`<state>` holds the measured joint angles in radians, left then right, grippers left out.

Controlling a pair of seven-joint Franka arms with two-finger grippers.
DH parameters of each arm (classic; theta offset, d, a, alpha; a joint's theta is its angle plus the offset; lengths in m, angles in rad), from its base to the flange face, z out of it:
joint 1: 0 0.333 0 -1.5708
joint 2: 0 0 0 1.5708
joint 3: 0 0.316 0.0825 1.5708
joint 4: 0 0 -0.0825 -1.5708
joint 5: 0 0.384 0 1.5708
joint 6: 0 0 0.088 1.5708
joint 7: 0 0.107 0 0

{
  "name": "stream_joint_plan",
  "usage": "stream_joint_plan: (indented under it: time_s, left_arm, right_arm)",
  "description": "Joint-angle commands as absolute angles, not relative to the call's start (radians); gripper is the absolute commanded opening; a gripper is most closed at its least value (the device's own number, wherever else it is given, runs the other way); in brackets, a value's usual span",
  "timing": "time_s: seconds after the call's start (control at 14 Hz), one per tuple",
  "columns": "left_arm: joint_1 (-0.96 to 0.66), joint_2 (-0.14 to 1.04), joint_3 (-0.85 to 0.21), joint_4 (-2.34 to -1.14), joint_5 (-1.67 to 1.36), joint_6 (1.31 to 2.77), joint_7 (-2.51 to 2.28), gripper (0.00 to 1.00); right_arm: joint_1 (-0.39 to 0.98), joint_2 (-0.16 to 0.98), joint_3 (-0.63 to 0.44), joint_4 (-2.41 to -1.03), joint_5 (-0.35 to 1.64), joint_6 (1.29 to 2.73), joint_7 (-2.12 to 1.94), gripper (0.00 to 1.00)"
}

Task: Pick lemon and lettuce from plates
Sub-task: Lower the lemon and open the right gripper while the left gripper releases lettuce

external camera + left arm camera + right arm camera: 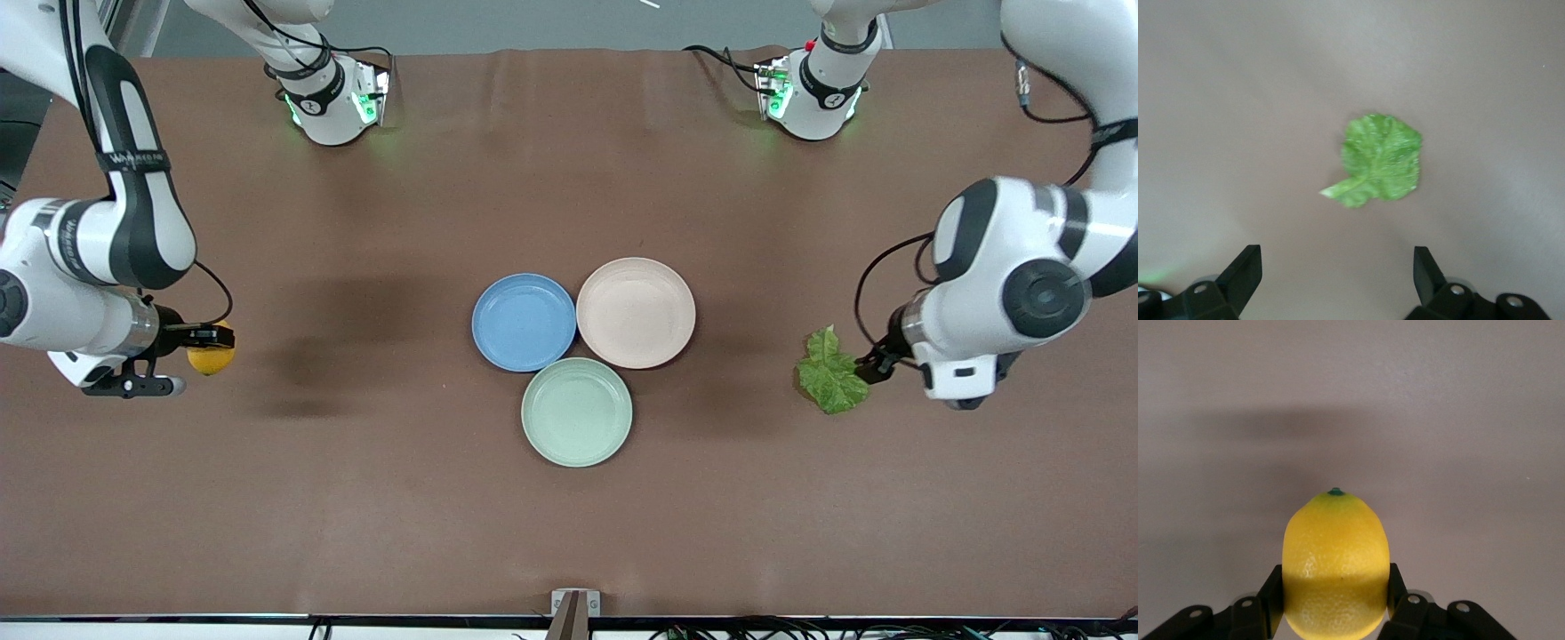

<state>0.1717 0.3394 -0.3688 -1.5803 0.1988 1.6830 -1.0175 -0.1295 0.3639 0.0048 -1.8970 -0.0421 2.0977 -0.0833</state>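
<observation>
Three plates sit bare at the centre of the frame, so the lifting-off part of the task looks done for both items, judging by how things lie. Going from the left edge of the front view: the right tool [203, 342] hangs over the brown surface [356, 498] at the frame's middle left, its fingers pinching the lemon [212, 357]; the right wrist view shows the lemon [1336, 567] clamped between the two black fingers [1271, 595], its green stem nub pointing away from the tool. The lemon is therefore up off the surface and well apart from the plates. At the frame's centre lie the blue plate [524, 321] and the cream plate [636, 312], touching side by side, with the mint-green plate [576, 412] just below them in the frame, all three with nothing on them. At the middle right, the lettuce leaf [830, 371] lies flat on the surface, well apart from the plates. The left tool [876, 363] is at the leaf's edge in the front view, and the left wrist view shows its fingers spread wide with the leaf [1379, 160] lying loose ahead of them, ungripped. What seems left is for the lemon to be set down, if that is wanted.
</observation>
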Motion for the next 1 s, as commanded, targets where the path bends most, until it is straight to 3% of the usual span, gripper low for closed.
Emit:
stream_joint_plan:
  time_s: [0.0,0.5,0.57,0.71,0.79,0.93]
  left_arm:
    - [0.187,0.261,-0.371,-1.543,0.209,1.562,-0.913,1.00]
    - [0.239,0.135,-0.367,-1.488,0.158,1.537,-0.617,1.00]
    - [0.241,0.123,-0.367,-1.483,0.147,1.540,-0.544,1.00]
    - [0.248,0.082,-0.364,-1.486,0.127,1.537,-0.421,1.00]
    - [0.268,0.068,-0.364,-1.488,0.127,1.534,-0.352,1.00]
    - [0.281,0.045,-0.356,-1.497,0.109,1.526,-0.252,1.00]
  right_arm:
    - [-0.172,0.415,0.029,-1.936,-0.057,2.218,-0.092,0.30]
    - [-0.204,0.511,0.028,-1.936,-0.058,2.306,-0.115,0.34]
    - [-0.203,0.511,0.028,-1.936,-0.058,2.304,-0.115,0.40]
    - [-0.201,0.506,0.028,-1.934,-0.058,2.295,-0.115,0.90]
    - [-0.201,0.491,0.029,-1.933,-0.057,2.280,-0.114,0.99]
    - [-0.190,0.407,0.035,-1.910,-0.057,2.168,-0.103,1.00]
